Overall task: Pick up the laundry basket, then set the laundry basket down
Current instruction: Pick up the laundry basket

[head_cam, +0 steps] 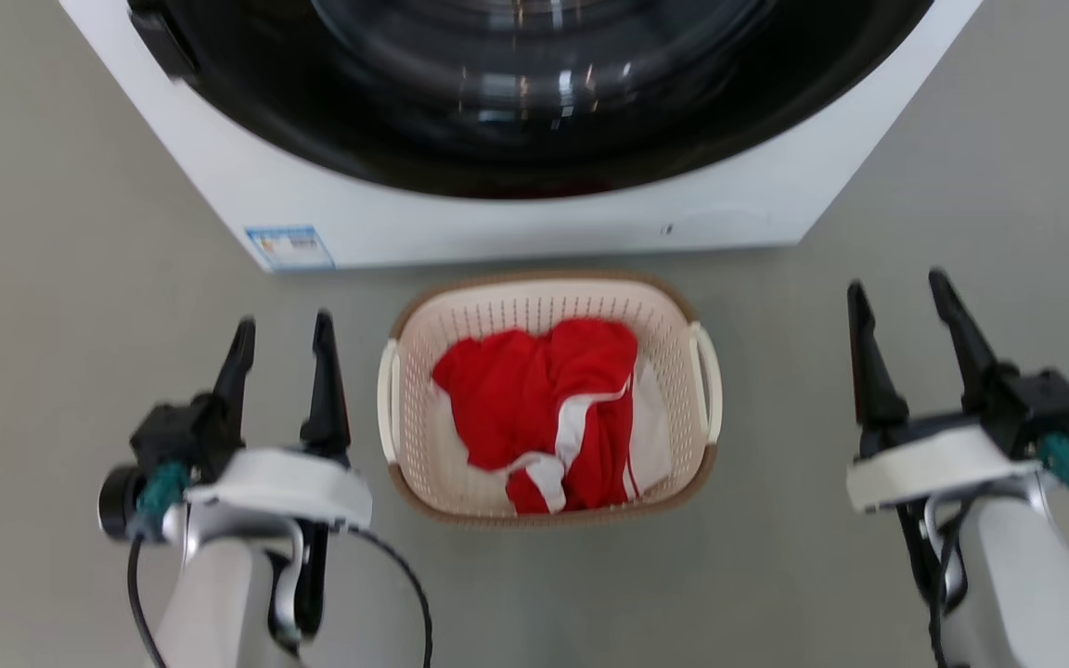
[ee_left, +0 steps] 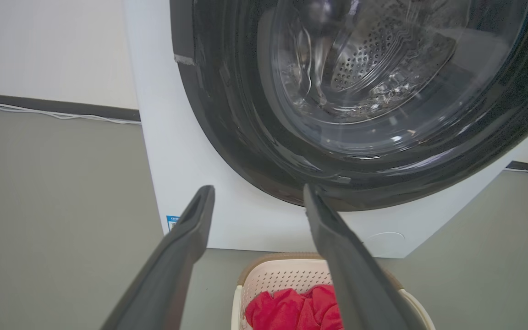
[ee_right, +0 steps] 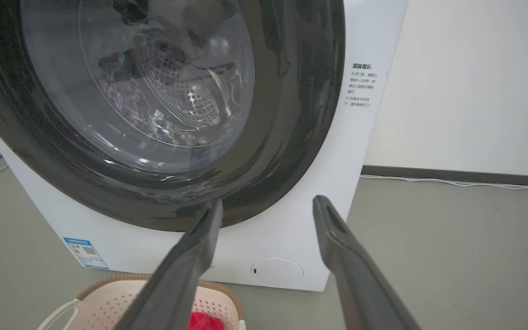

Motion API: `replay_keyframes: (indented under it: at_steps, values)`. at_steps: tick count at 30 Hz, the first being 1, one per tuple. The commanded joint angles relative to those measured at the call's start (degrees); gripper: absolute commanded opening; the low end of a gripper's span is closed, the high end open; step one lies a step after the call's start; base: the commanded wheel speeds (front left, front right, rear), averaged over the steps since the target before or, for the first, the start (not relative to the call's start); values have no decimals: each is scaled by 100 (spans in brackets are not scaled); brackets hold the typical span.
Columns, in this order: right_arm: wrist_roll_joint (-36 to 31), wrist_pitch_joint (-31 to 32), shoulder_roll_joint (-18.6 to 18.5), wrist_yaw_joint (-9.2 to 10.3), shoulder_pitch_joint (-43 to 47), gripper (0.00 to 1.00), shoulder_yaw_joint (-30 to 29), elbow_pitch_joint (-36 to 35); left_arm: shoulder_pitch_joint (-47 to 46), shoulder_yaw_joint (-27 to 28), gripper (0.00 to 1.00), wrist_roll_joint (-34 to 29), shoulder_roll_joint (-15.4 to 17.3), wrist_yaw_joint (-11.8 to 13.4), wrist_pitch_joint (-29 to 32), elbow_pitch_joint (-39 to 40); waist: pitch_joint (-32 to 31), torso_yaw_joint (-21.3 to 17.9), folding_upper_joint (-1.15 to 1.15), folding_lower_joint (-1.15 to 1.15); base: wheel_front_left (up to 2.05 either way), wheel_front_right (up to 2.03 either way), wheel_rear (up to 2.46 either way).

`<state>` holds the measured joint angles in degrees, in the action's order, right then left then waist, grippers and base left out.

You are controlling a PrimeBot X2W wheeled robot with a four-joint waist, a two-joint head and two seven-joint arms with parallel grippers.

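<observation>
While left pincer (head_cam: pixel 283 323) and right pincer (head_cam: pixel 897 283) both gape empty, laundry basket (head_cam: pixel 497 320) sits between them: 3 o'clock of left (nearer), 9 o'clock of right; long axis 3–9.

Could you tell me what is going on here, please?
Nothing has been lifted yet. A small cream-white perforated plastic laundry basket with a brown rim sits on the grey floor in front of a large white washing machine, with a red-and-white garment inside. The robot's left gripper and right gripper hover open on either side of it, apart from its white loop handles, holding nothing.
</observation>
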<state>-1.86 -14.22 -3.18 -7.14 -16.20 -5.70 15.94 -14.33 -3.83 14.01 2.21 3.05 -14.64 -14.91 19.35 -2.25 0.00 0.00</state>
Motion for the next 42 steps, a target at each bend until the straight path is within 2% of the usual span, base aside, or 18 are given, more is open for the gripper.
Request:
replay_keyframes:
  at_steps: [1, 7, 9, 15, 22, 31, 42]
  values:
    - [61, -78, -20, -35, -211, 100, 113, -72, -263, 132, 100, -58, 66, -33, -36, 88, 484, 71, 0, 0, 0, 0, 0]
    - [56, -78, -15, -35, -860, 100, -29, 387, -1008, -107, 100, -30, 66, -138, -36, -380, 1272, 132, 0, 0, 0, 0, 0]
    - [124, -78, -5, -35, -1186, 100, -56, 979, -1394, -293, 100, 2, 66, -168, -36, -818, 1600, 169, 0, 0, 0, 0, 0]
    - [158, -21, 2, -35, -1921, 100, -59, 2469, -2159, -671, 100, 169, 66, -172, -36, -1818, 2057, 234, 0, 0, 0, 0, 0]
    - [86, 86, 8, -35, -2684, 100, 47, 3612, -2724, -1096, 100, 569, 66, -68, -36, -2795, 2396, 273, 0, 0, 0, 0, 0]
    - [-28, -22, 12, -35, -3258, 100, 165, 4229, -3186, -1545, 100, 1011, 66, 54, -36, -3128, 2793, 367, 0, 0, 0, 0, 0]
    - [-102, -71, 18, -35, -3565, 100, 209, 4480, -3395, -1755, 100, 1184, 66, 225, -36, -3305, 3111, 450, 0, 0, 0, 0, 0]
